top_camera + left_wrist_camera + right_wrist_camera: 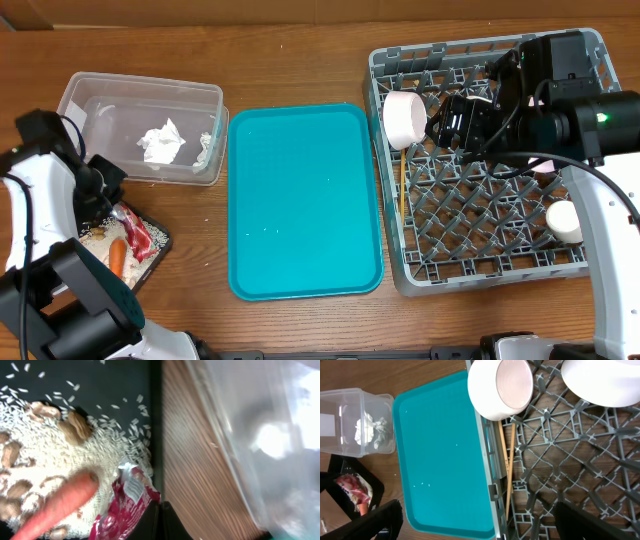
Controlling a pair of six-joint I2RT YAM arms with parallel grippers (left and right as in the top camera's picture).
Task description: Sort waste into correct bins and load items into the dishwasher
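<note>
The shallow black tray (158, 238) holds rice scraps (98, 240), a carrot piece (117, 257) and the red wrapper (135, 232). In the left wrist view the carrot (55, 507) and rice (60, 455) lie just left of my left gripper (162, 521), which is shut on the edge of the wrapper. The clear tub (95, 88) holds crumpled white paper (163, 143). My right gripper (487, 520) is open over the grey rack (480, 265), beside a white bowl (500, 387) lying on its side. Chopsticks (510, 465) lie along the rack's left edge.
The teal serving tray (305, 200) lies between the bins and the rack. A second white dish (605, 380) and a small white cup (563, 222) sit in the rack. The right arm crosses the rack's top half.
</note>
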